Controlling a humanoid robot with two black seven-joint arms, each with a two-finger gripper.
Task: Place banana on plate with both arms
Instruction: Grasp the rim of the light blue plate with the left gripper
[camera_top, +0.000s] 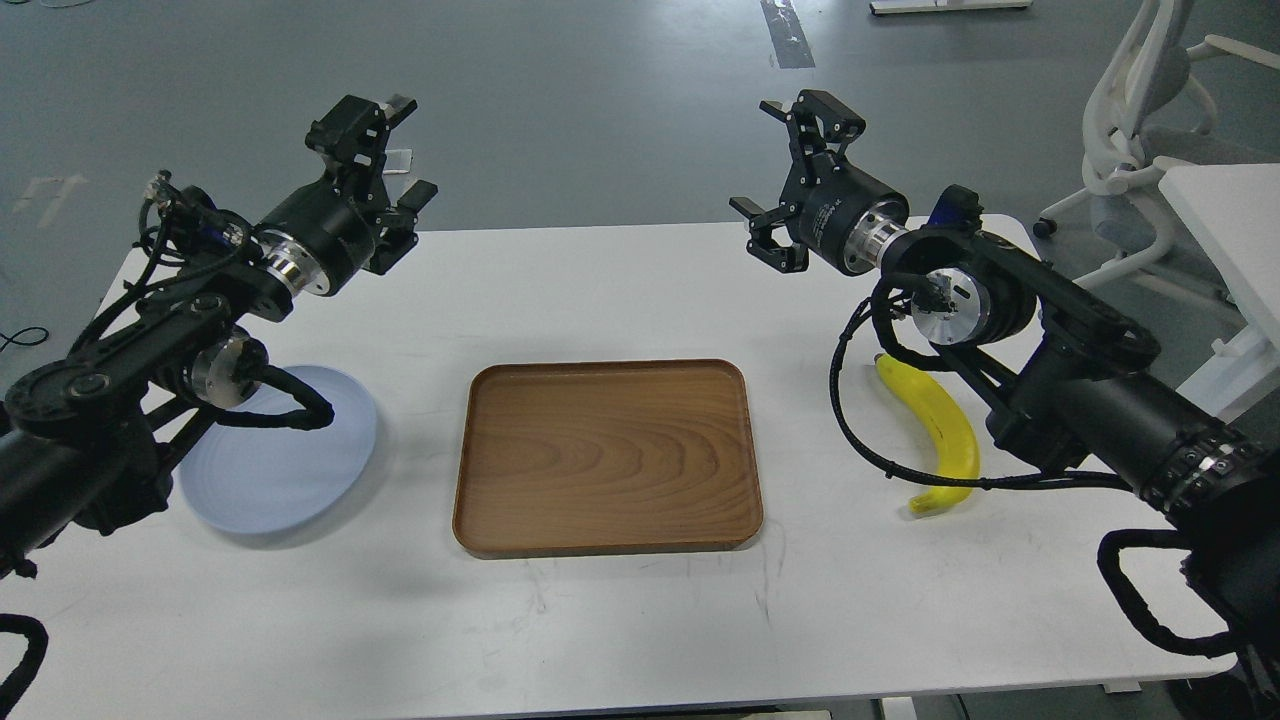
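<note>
Lying on the white table (620, 290) beneath the right arm (1050, 340), the banana (945, 425) sat well below and in front of the right gripper (790, 185), which hung in the air with its jaws spread wide and nothing between them. The left gripper (385, 165) was likewise raised, open and empty, far across the table from the fruit. One pale blue-grey plate (290, 470) rested on the left, partly hidden by the left arm (150, 340). One brown wooden tray (605, 455) lay between plate and banana, touching neither. One banana, one plate, one tray, two arms.
</note>
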